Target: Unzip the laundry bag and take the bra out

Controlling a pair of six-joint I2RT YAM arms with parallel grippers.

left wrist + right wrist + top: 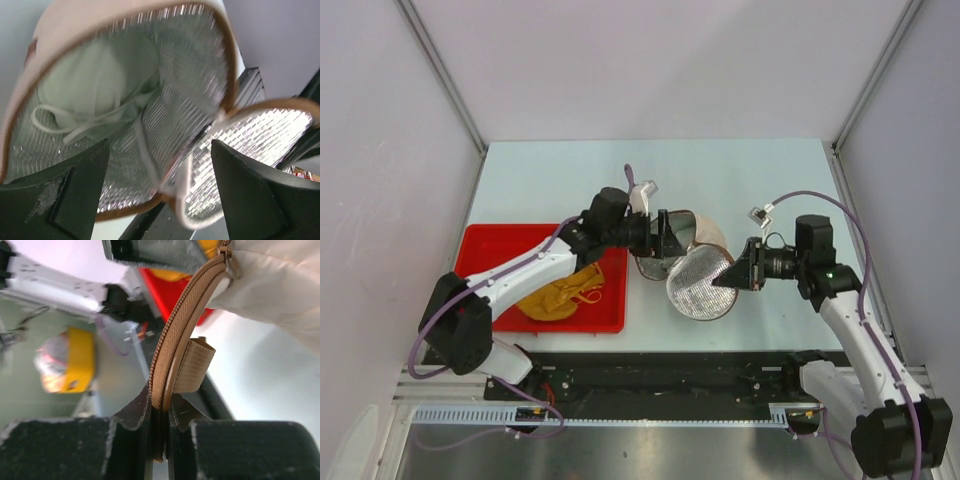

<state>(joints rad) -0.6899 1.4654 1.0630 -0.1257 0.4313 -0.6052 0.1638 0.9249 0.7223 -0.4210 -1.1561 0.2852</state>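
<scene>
Table [770,180]: pale blue-white, flat, filling the middle of the top view between grey walls.
Red tray [485,245]: lies flat on the table at lower left, near the front edge.
Laundry bag [700,285]: centre of frame over the table; cannot tell whether its lower mesh face touches the surface.

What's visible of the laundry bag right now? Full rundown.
The laundry bag is a cream-white mesh drum with a brown zipper rim. It is unzipped, and one round face hangs open like a lid. It is over mid-table, right of the red tray. The right pincer is shut on the zipper rim beside a brown tab. The left pincer is open at the mouth. Inside lies pale fabric with a cord.
</scene>
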